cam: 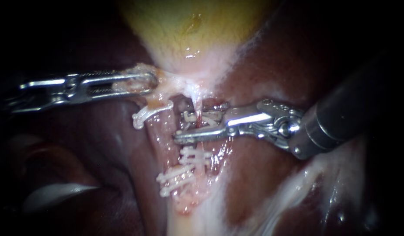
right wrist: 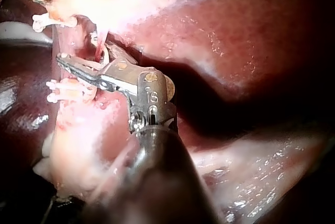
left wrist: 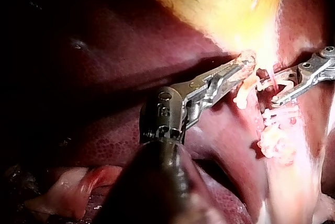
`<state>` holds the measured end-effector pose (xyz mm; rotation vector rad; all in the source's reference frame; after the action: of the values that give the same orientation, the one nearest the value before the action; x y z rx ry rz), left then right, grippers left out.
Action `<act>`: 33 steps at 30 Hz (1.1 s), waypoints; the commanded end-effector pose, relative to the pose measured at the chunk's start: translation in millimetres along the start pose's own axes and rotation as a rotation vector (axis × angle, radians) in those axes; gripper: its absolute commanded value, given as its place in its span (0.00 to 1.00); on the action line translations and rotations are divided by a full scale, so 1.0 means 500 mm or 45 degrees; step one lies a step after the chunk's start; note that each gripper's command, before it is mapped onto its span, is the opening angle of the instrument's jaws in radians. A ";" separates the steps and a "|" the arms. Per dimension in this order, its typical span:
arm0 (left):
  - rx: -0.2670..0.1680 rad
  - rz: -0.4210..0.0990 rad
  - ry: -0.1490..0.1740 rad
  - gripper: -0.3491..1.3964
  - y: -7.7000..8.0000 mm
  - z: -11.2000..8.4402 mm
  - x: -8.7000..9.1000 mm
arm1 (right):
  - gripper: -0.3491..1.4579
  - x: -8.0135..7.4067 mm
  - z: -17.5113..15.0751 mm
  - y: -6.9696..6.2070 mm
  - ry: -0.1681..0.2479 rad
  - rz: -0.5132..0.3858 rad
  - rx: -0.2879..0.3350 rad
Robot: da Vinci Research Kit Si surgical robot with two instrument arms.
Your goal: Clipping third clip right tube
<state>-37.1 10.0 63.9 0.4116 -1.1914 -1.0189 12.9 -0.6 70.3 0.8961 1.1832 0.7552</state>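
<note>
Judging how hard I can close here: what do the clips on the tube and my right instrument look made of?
Clips on the tube: white, matte, faintly translucent, ridged; probably plastic, not metal. The clip in the right instrument looks alike. That instrument: bright silver with sharp glints, likely polished steel.

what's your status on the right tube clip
Left instrument jaws shut on tissue by gallbladder. Right instrument holds clip astride right tube, unclosed. Nothing blocking.
</note>
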 end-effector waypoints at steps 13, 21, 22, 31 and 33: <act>0.004 0.001 0.001 0.00 0.0004 -0.0005 0.0000 | 0.46 0.0017 -0.0009 -0.0025 0.096 0.094 0.180; 0.004 0.001 0.001 0.00 0.0006 -0.0005 0.0001 | 0.46 0.0034 -0.0015 -0.0043 0.125 0.107 0.212; 0.004 0.001 0.001 0.00 0.0006 -0.0005 0.0001 | 0.45 0.0034 -0.0016 -0.0042 0.128 0.107 0.214; 0.004 0.002 0.001 0.00 0.0006 -0.0004 0.0002 | 0.33 0.0034 -0.0023 -0.0037 0.138 0.108 0.192; 0.004 0.002 0.001 0.00 0.0006 -0.0004 0.0002 | 0.22 0.0034 -0.0028 -0.0034 0.142 0.108 0.182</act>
<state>-36.8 10.0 64.1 0.4138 -1.1932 -1.0154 11.8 0.4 68.0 1.0414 1.3148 0.8088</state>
